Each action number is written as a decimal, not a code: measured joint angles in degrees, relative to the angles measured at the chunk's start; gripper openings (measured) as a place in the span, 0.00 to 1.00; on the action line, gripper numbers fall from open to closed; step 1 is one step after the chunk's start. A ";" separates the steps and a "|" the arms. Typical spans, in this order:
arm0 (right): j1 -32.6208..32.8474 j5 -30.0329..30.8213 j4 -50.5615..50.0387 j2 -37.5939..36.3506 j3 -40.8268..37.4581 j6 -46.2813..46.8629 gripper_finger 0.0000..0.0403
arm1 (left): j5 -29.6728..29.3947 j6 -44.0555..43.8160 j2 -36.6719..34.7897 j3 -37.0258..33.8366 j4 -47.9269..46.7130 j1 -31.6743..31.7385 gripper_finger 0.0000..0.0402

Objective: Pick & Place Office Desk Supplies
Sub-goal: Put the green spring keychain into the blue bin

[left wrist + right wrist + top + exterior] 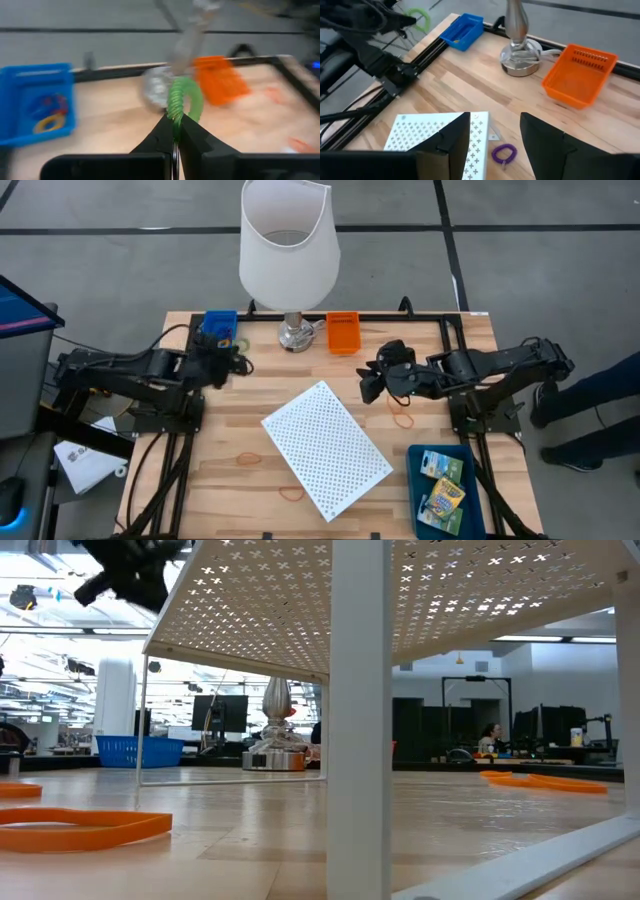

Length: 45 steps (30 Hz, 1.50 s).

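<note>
Grey floor around wooden counter [240, 430] | left tool [176, 131] pinching green ring [184, 97] | right tool [495, 131] spread above purple ring [504, 152]

Pale wooden plank table [200, 470] with a smooth, slightly glossy finish. White perforated metal shelf [327, 450], matt. Shiny metal lamp base [521, 58]. Blue basket [462, 31] and orange basket [579, 75] of meshed plastic. Thin orange rubber bands [75, 829].
</note>
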 joint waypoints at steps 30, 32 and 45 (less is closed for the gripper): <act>-1.15 -0.65 -0.54 0.00 0.00 0.19 0.42 | 15.80 48.93 23.22 0.02 -2.86 49.70 0.00; -1.15 -0.37 -0.58 0.00 0.00 0.20 0.42 | 15.80 47.12 24.95 0.02 -2.58 49.70 0.00; -1.11 -0.20 -0.54 0.00 0.00 0.20 0.42 | 14.58 40.44 33.32 0.02 1.84 49.70 0.02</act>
